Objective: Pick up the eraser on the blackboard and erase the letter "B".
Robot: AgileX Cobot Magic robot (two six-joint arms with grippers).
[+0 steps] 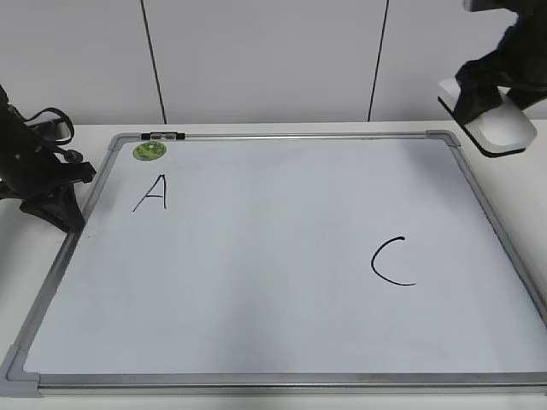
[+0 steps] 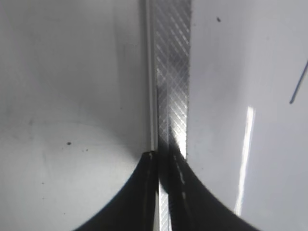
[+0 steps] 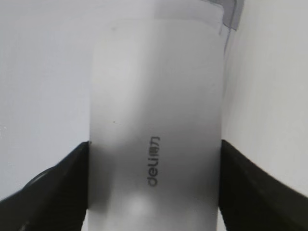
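Observation:
The blackboard [image 1: 282, 256] is a pale whiteboard with a silver frame, lying flat on the table. A black "A" [image 1: 151, 192] and a black "C" [image 1: 391, 262] are on it; no letter "B" shows. My right gripper [image 1: 487, 102] is shut on the white eraser [image 1: 500, 124] and holds it in the air above the board's far right corner. In the right wrist view the eraser [image 3: 156, 139] fills the space between the jaws [image 3: 154, 187]. My left gripper [image 1: 60, 205] is shut at the board's left frame [image 2: 173, 77], fingertips [image 2: 166, 159] together.
A small round green magnet [image 1: 149, 151] sits at the board's far left corner. A dark clip [image 1: 162, 136] is on the top frame. White wall panels stand behind the table.

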